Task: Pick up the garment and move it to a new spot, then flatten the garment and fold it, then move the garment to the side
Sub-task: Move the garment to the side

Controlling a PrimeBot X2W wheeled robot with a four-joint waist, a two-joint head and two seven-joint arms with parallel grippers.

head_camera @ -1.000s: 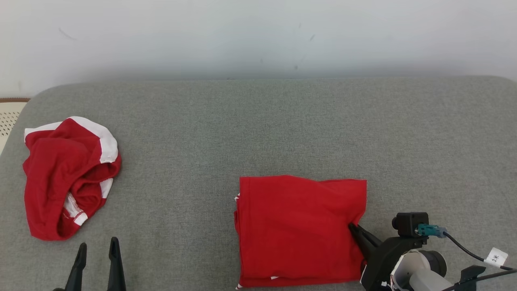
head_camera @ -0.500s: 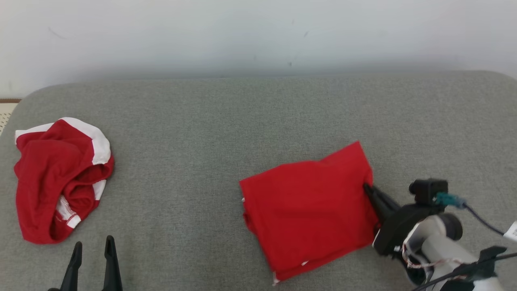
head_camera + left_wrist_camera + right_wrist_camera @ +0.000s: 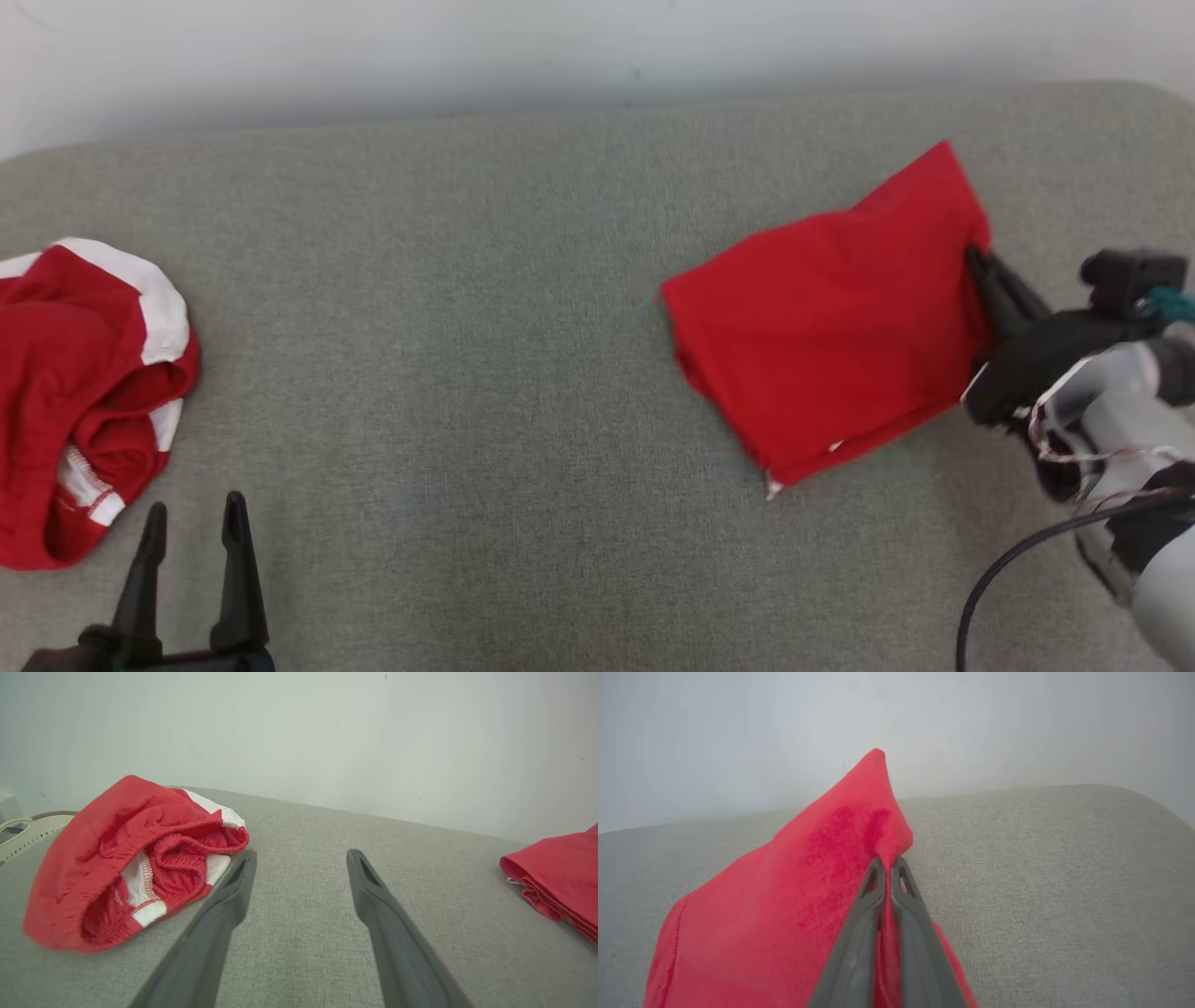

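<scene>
Head view: noted folded garment (image 3: pixel 831 317) dragged rightward and farther back over grey cushion (image 3: pixel 467 373) within the last second, now skewed; allowed for camera pan as well. Found right gripper (image 3: pixel 976 254) clamped tight on its right edge. Left wrist view: logged left gripper (image 3: pixel 302 856) spread wide, holding nothing, beside crumpled garment (image 3: pixel 131 858). Right wrist view: saw pinched edge lifted into a peak. Judged as final move-aside step underway; release pending.
</scene>
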